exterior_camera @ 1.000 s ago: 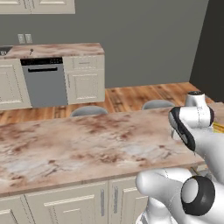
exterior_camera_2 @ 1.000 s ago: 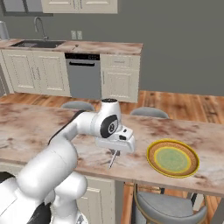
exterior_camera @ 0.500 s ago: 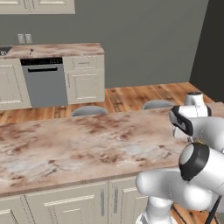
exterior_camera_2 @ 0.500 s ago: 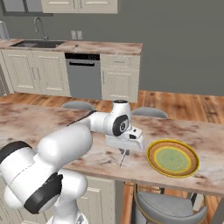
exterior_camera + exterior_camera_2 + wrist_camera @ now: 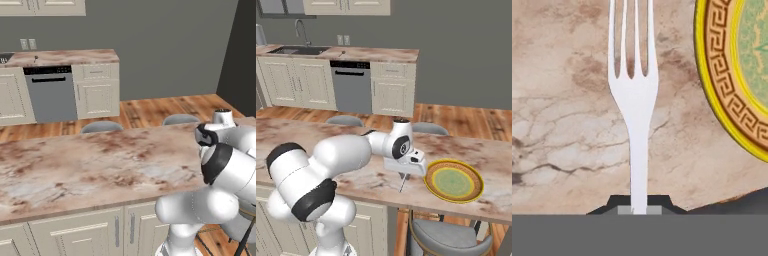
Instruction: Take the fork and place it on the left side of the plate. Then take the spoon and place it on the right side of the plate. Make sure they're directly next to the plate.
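Fork [image 5: 633,95] clamped in end effector [image 5: 639,204], beside plate [image 5: 722,75]

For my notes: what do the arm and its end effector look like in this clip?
A glossy white arm of rounded, bulbous links, with dark grey to black bands and round caps at the joints. No cables are visible, but a small white marking shows on the wrist's dark cap. The end effector is a boxy white block with a small black patch, and the hand view shows its short dark finger tips.

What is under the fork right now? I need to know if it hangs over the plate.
In the hand view, bare marbled counter lies beneath the fork, clamped in the shut gripper. The plate sits beside it, apart. The gripper hides the handle's end.
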